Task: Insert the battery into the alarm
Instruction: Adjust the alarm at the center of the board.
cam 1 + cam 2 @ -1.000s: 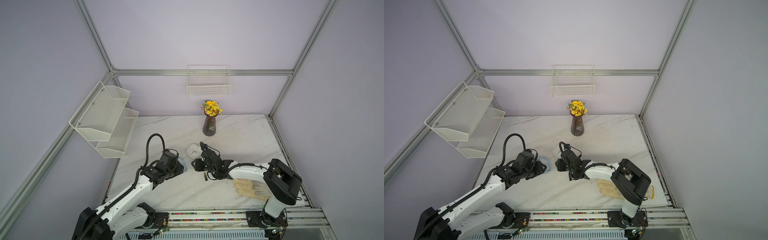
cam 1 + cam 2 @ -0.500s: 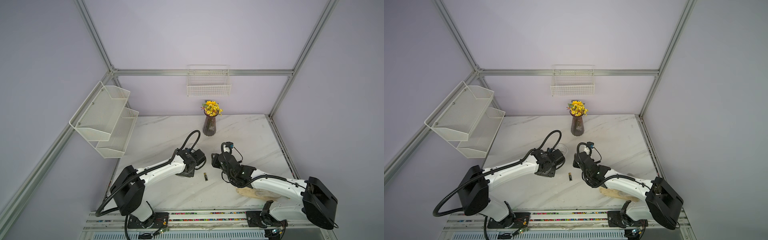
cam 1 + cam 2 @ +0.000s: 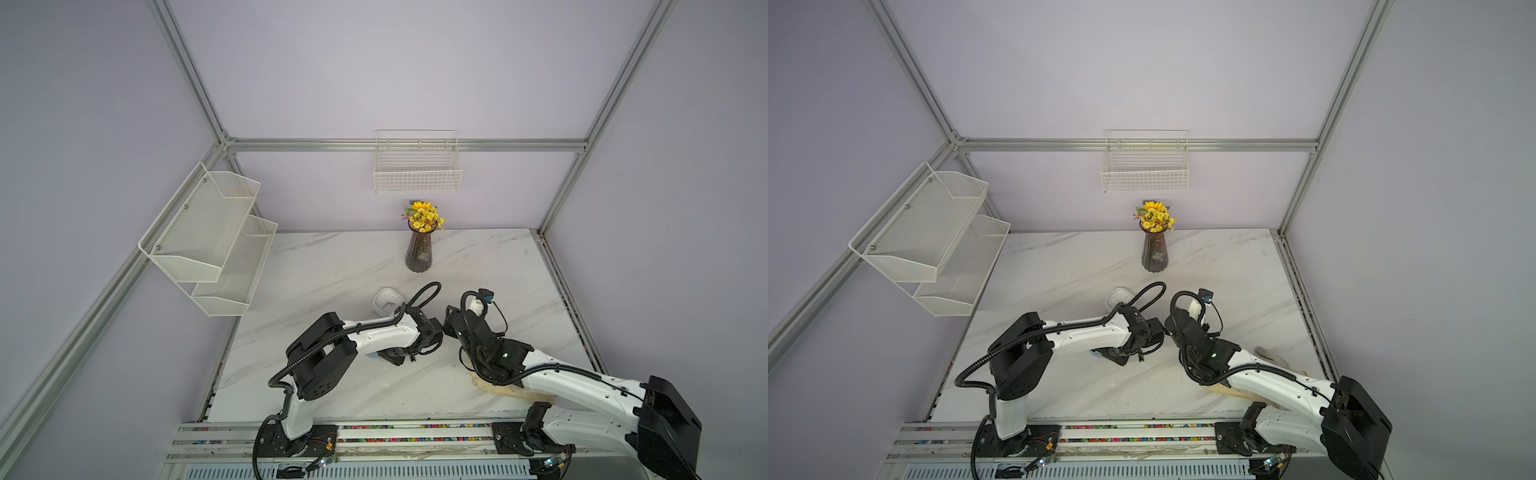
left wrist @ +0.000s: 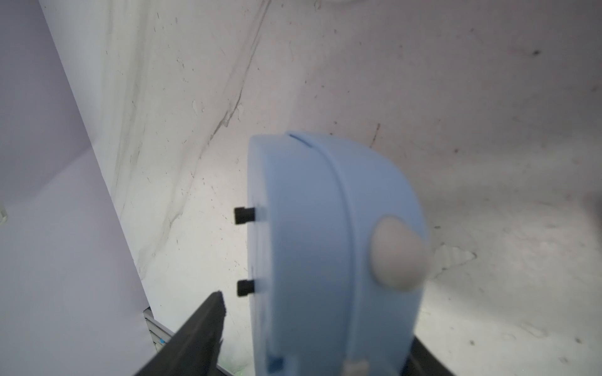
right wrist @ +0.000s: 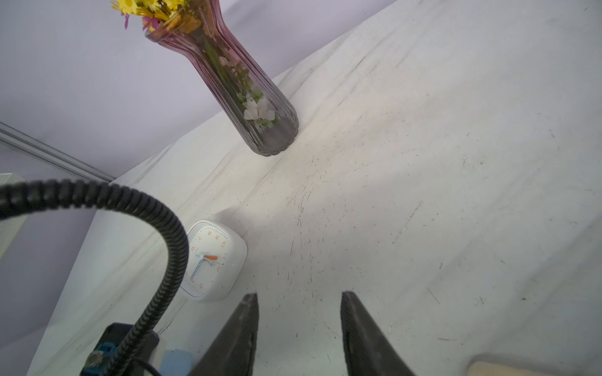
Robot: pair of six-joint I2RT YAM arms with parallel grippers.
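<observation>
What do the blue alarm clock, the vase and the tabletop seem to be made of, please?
Blue alarm clock: matte moulded plastic, judging by its seam line. Vase: ribbed tinted glass; stems show through. Tabletop: white marble-look, grey-veined, scuffed; stone or laminate, cannot tell.

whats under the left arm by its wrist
A blue alarm, standing inside the open left gripper. In both top views the arm covers nearly all of it.

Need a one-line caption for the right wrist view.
Right gripper open and empty over the marble table; white clock lies face-up partly behind a black cable, flower vase beyond.
</observation>
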